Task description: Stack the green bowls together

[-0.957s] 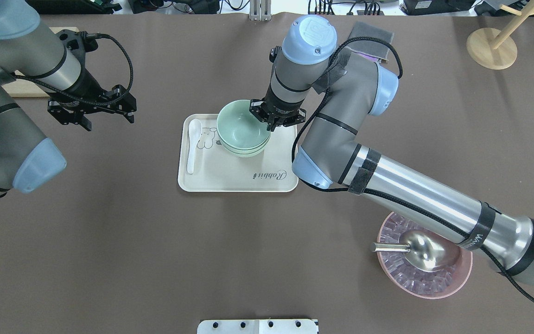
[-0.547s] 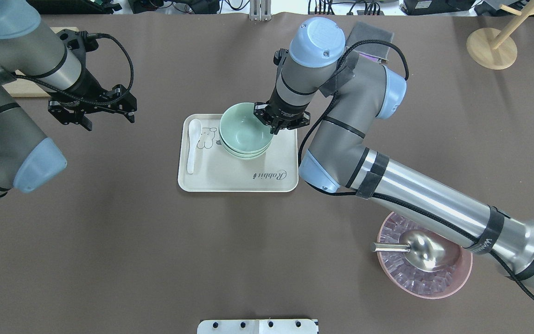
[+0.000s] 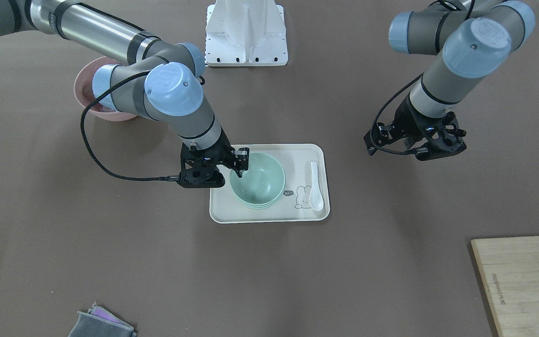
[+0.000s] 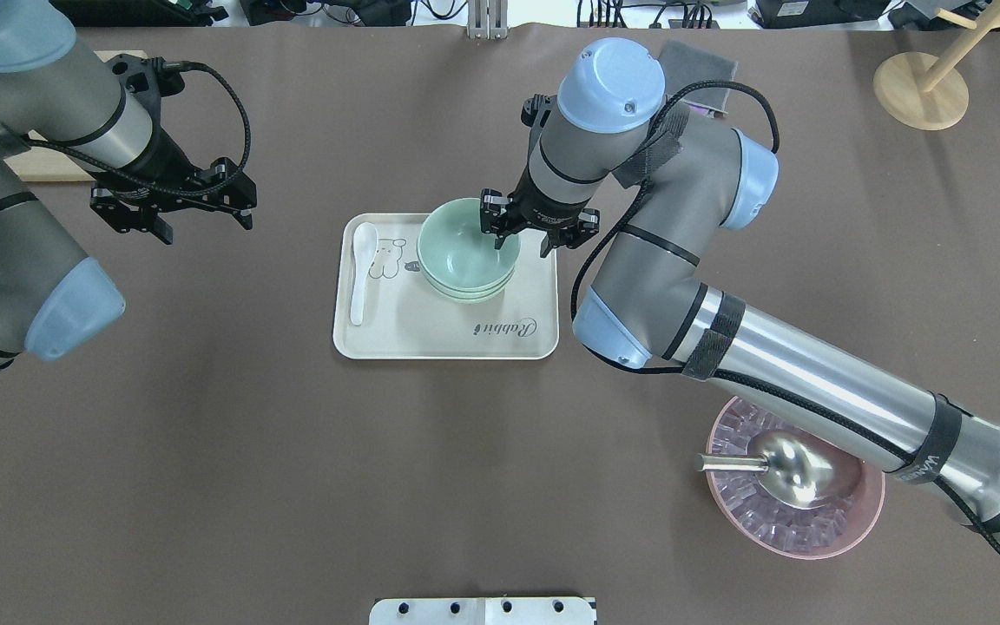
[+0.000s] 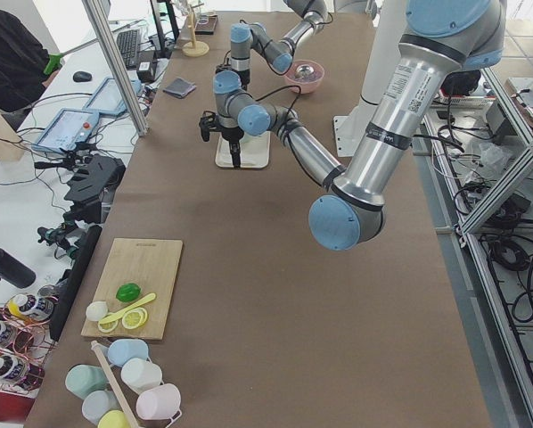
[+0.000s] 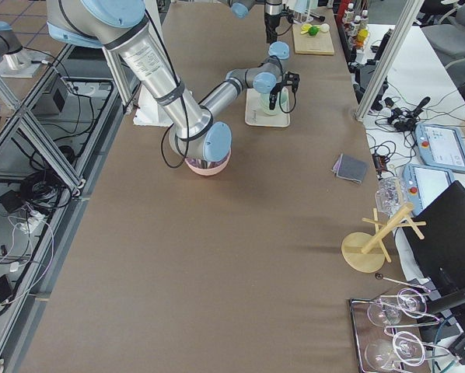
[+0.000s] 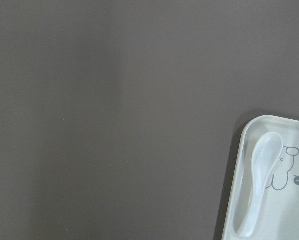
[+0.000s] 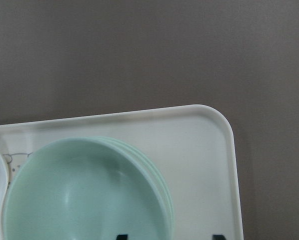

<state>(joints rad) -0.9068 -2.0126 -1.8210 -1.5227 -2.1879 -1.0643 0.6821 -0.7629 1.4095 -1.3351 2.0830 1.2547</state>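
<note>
1. From the front, the three green bowls (image 3: 258, 180) were seen nested in one stack on a cream tray (image 3: 269, 216), beside a white spoon (image 3: 316, 187). The right gripper (image 3: 240, 164) was held at the stack's rim, on the side away from the spoon. The left gripper (image 3: 414, 146) was held above the brown table (image 3: 110, 262), well apart from the tray.
2. From overhead, the right gripper (image 4: 520, 236) was seen with its fingers spread: one above the top bowl's hollow, the other outside the stack over the tray (image 4: 448, 347). The rim lay between them and nothing was pinched. The left gripper (image 4: 200, 224) was likewise spread and held nothing. A pink bowl (image 4: 847, 538) with a metal scoop (image 4: 791, 469) was seen under the right arm.
3. From the left side, the tray (image 5: 253, 159) was seen below the far arm's gripper; the bowls were too small to be made out.
4. From the right side, the stack (image 6: 268, 109) was seen on the tray (image 6: 254, 118), under the near arm's gripper.
5. In the left wrist view, only the table, a tray corner (image 7: 247, 131) and the spoon (image 7: 259, 185) were shown.
6. In the right wrist view, the stack (image 8: 84, 195) was seen near the tray's (image 8: 209, 111) corner. Two dark fingertips (image 8: 218, 236) were set wide apart, with the rim between them.
</note>
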